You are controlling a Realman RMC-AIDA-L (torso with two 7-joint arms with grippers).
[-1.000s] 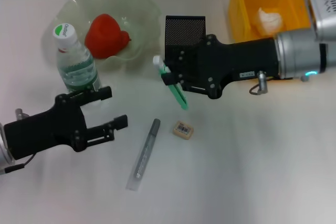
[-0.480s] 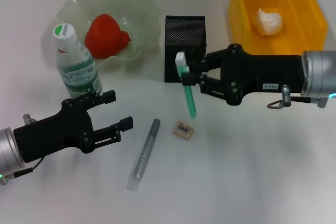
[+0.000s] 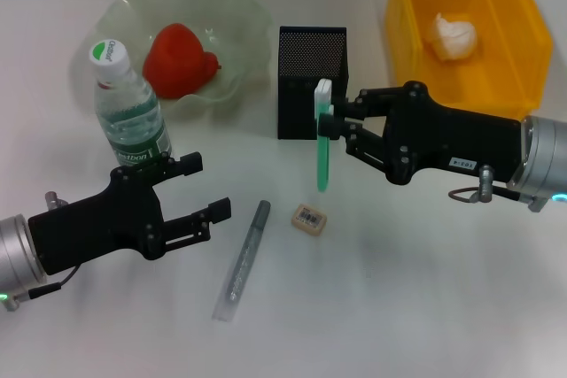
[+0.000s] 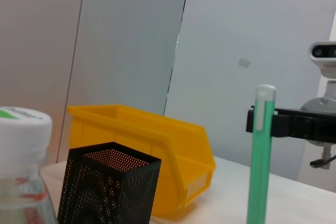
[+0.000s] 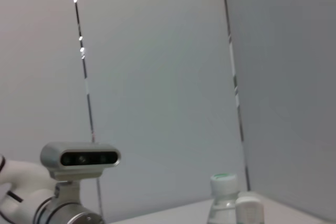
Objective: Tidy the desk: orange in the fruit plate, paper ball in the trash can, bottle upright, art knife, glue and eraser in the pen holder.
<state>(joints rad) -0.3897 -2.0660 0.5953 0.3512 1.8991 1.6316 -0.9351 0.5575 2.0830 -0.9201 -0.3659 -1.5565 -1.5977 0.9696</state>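
Right gripper (image 3: 333,123) clamps the mint-green art knife (image 3: 322,139) upright, white end up, just in front of the pen holder (image 3: 310,68). Left gripper (image 3: 205,190) hangs open near the glue (image 3: 244,256).

The right gripper (image 3: 334,127) reaches in from the right with fingers clamped shut, while the left gripper (image 3: 205,188) hovers low with fingers spread apart.

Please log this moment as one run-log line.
right gripper: shut on mint-green utility knife, upright beside black mesh pen holder | left gripper: open, near grey glue stick
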